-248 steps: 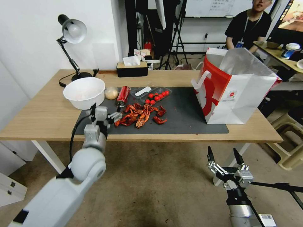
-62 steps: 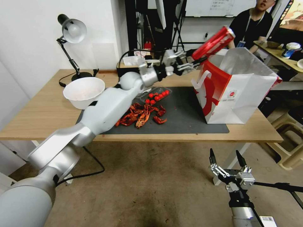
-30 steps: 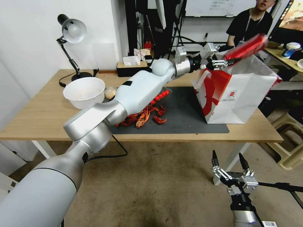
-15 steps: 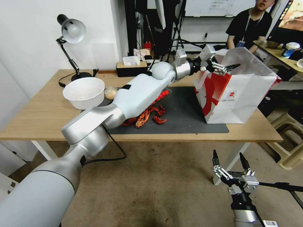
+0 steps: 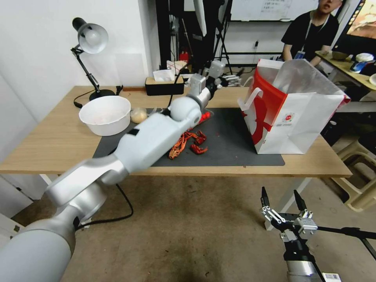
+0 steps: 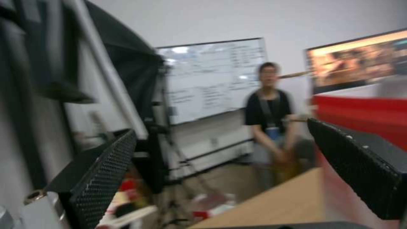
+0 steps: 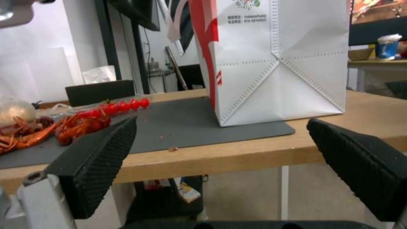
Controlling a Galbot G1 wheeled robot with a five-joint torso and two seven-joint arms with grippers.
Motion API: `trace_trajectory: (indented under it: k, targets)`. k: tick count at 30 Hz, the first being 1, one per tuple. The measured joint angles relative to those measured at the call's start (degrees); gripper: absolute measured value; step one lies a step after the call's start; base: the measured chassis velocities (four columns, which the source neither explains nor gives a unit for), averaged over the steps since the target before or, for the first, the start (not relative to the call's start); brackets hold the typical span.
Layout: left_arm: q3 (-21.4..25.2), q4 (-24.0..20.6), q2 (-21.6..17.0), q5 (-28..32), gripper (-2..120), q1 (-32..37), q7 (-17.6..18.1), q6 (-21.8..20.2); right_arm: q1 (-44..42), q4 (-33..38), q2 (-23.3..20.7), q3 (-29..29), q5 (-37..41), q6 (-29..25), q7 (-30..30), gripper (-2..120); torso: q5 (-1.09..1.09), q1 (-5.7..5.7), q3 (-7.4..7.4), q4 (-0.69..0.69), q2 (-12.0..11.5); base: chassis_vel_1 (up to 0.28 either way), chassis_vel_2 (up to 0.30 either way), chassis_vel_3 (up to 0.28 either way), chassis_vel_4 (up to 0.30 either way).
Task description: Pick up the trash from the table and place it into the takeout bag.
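The takeout bag, white with a red side, stands open on the right of the table; it also shows in the right wrist view. My left gripper hangs open and empty above the table's far edge, just left of the bag's mouth. Its wrist view shows the gripper with nothing between the fingers and the bag's red side beside it. A small beige ball of trash lies next to the white bowl. My right gripper waits open below the table's front edge.
Red crayfish shells lie on the dark mat, with cherry tomatoes behind them. A black tissue box and a desk lamp stand at the back. A person sits behind the bag.
The left gripper carried the red can over the bag's mouth and opened. The can no longer shows, and the gripper has drawn back to the left of the bag.
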State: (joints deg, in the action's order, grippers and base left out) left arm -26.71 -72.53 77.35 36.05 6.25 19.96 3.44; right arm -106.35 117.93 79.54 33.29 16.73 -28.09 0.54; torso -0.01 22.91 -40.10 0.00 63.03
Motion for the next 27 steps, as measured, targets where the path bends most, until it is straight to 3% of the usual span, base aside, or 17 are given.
trace_trajectory:
  k: [1, 2, 3, 4, 7, 10, 17, 27]
  targets:
    - [0.0, 0.0, 0.0, 0.0, 100, 0.0, 0.0, 0.0, 0.0, 0.0, 0.0, 0.0, 0.0, 0.0, 0.0, 100, 0.0, 0.0, 0.0, 0.0, 0.0, 0.0, 0.0, 0.0, 0.0]
    - [0.2, -1.4, -0.4, -4.0, 100, 1.8, 5.4, -0.4, 0.1, 0.0, -0.2, 0.0, 0.0, 0.2, 0.0, 100, 0.01, 0.0, 0.0, 0.0, 0.0, 0.0, 0.0, 0.0, 0.0]
    - [0.3, -2.0, -0.6, -6.3, 100, 2.7, 8.3, -1.0, 0.1, 0.0, -0.4, 0.0, 0.0, 0.3, 0.1, 100, 0.01, 0.0, 0.0, 0.0, 0.0, 0.0, 0.0, 0.0, 0.0]
    - [0.3, -2.0, -0.6, -6.3, 100, 2.7, 8.3, -1.0, 0.1, 0.0, -0.4, 0.0, 0.0, 0.3, 0.1, 100, 0.01, 0.0, 0.0, 0.0, 0.0, 0.0, 0.0, 0.0, 0.0]
    - [1.4, -5.6, -2.2, -9.2, 100, 5.4, 13.3, -4.7, 0.1, 0.2, -0.8, 0.1, 0.0, 0.5, 0.2, 100, 0.01, 0.0, 0.0, 0.0, 0.0, 0.0, 0.0, 0.0, 0.0]
    - [2.2, -8.2, -3.5, -9.7, 100, 7.4, 15.8, -6.3, 0.2, 0.2, -0.9, 0.1, 0.0, 0.5, 0.2, 100, 0.0, 0.0, 0.0, 0.0, 0.0, 0.0, 0.0, 0.0, 0.0]
    - [4.7, -13.1, -7.2, -10.0, 100, 13.2, 16.7, -6.3, 0.2, 0.3, -0.6, -0.3, -0.3, 0.6, 0.2, 100, 0.02, 0.0, 0.01, -0.01, 0.0, 0.0, 0.0, 0.0, 0.0]
    - [17.4, -24.2, -15.2, -12.5, 100, 31.2, 16.6, -5.2, 0.0, 0.4, -0.5, -0.6, -0.7, 0.5, 0.1, 100, 0.03, 0.0, 0.01, 0.02, 0.0, 0.0, 0.0, 0.0, 0.0]
